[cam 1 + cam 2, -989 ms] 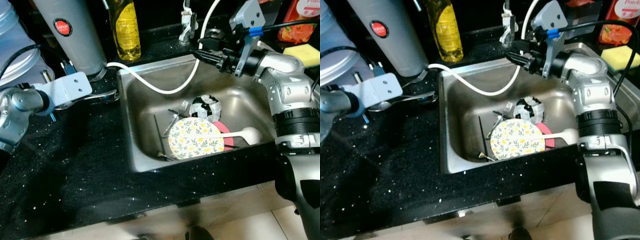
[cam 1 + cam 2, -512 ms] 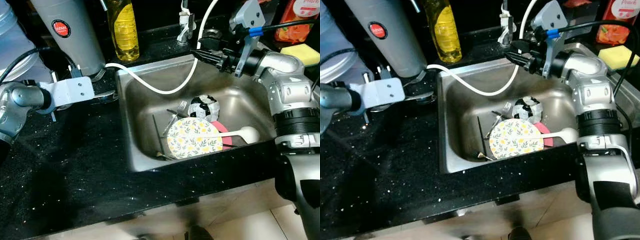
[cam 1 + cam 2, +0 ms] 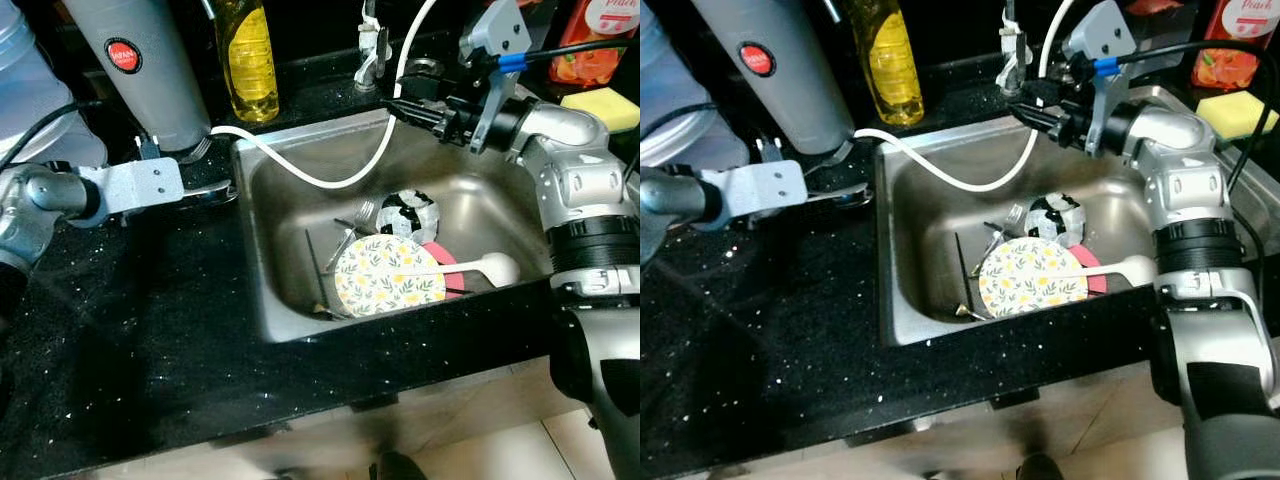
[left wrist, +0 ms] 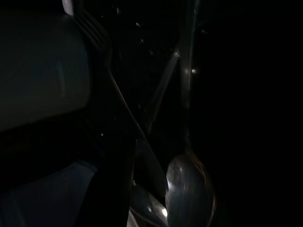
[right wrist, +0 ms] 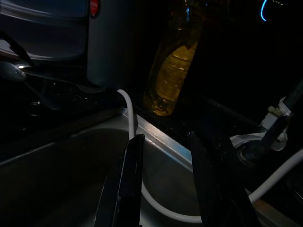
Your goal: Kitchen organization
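Note:
In the steel sink (image 3: 280, 300) lie a floral plate (image 3: 388, 277), a pink plate (image 3: 445, 262) under it, a black-and-white bowl (image 3: 410, 213), a white ladle (image 3: 497, 268), a fork (image 3: 355, 225) and dark chopsticks (image 3: 315, 265). My right gripper (image 3: 395, 105) hovers over the sink's back rim near the faucet (image 3: 372, 45). It is open, with nothing between its fingers (image 5: 132, 179). My left gripper (image 3: 200, 190) reaches along the counter to metal cutlery (image 3: 218, 190) left of the sink. In the dim left wrist view I make out a spoon (image 4: 189, 189) and a fork (image 4: 92, 28).
A white hose (image 3: 320, 178) loops across the sink's back. Behind the sink are a yellow soap bottle (image 3: 248, 60), a grey cylinder (image 3: 145, 70) and a water jug (image 3: 25, 90). A yellow sponge (image 3: 605, 105) lies at the back right. The black counter (image 3: 150, 350) runs left and forward.
My left arm has shifted slightly by the cutlery on the counter. The right arm and the dishes in the sink have stayed put.

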Motion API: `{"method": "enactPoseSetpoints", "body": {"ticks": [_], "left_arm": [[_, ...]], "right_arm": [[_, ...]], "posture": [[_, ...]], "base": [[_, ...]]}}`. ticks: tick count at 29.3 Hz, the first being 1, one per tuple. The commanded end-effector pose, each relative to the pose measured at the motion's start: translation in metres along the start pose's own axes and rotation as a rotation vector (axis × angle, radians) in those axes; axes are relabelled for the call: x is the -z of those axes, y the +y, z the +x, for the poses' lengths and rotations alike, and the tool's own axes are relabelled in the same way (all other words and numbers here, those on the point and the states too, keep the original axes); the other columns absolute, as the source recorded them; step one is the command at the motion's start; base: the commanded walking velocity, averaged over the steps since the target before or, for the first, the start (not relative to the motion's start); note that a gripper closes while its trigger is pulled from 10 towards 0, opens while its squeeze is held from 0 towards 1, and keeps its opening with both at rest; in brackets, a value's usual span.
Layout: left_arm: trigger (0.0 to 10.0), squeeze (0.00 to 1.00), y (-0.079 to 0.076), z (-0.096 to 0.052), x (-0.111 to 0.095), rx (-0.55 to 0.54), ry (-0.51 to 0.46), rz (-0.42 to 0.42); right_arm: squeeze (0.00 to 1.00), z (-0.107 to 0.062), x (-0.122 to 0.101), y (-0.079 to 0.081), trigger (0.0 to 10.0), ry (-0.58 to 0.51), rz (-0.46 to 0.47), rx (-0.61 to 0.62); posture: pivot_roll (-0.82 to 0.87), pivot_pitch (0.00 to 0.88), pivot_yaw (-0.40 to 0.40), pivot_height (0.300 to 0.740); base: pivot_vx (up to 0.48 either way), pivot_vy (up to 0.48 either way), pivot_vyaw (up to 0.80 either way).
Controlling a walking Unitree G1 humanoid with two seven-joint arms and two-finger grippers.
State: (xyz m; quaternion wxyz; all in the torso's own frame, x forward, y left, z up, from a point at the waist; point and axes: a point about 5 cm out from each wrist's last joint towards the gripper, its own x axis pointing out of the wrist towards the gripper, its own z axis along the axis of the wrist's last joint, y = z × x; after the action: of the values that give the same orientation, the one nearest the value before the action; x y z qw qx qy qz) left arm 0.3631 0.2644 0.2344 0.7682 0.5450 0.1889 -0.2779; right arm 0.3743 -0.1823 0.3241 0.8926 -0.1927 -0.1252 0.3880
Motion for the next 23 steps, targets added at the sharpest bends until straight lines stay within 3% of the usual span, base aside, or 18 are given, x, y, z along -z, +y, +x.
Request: {"method": "enactPoseSetpoints", "body": {"ticks": [1, 4, 6, 7, 18, 23], "left_arm": [[10.0, 0.0, -0.013, 0.02, 0.0, 0.042, 0.016, -0.023], [10.0, 0.0, -0.014, 0.027, -0.003, 0.024, 0.017, -0.042], [10.0, 0.0, -0.015, 0.031, -0.003, 0.008, 0.039, -0.013], [0.0, 0.0, -0.016, 0.033, -0.002, -0.002, 0.052, -0.002], [0.0, 0.0, -0.019, 0.037, 0.006, -0.012, 0.099, 0.036], [0.0, 0.0, -0.01, 0.029, -0.001, -0.043, 0.042, 0.041]], "right_arm": [[0.0, 0.005, -0.007, 0.002, 10.0, -0.019, -0.011, -0.014], [0.0, 0.004, -0.008, 0.001, 10.0, -0.021, -0.012, -0.013], [0.0, 0.004, -0.009, 0.001, 10.0, -0.021, -0.013, -0.012], [0.0, 0.003, -0.009, 0.0, 10.0, -0.022, -0.014, -0.011], [0.0, -0.004, -0.01, -0.003, 10.0, -0.019, -0.02, 0.009], [0.0, -0.001, -0.011, -0.002, 10.0, -0.026, -0.018, 0.005]], "posture": [[-0.09, 0.055, 0.097, 0.74], [-0.09, 0.055, 0.097, 0.74], [-0.1, 0.058, 0.1, 0.74], [-0.1, 0.059, 0.102, 0.74], [-0.12, 0.057, 0.106, 0.74], [-0.11, 0.045, 0.099, 0.74]], "base": [[0.0, 0.0, 0.0], [0.0, 0.0, 0.0], [0.0, 0.0, 0.0], [0.0, 0.0, 0.0], [0.0, 0.0, 0.0], [0.0, 0.0, 0.0]]}}
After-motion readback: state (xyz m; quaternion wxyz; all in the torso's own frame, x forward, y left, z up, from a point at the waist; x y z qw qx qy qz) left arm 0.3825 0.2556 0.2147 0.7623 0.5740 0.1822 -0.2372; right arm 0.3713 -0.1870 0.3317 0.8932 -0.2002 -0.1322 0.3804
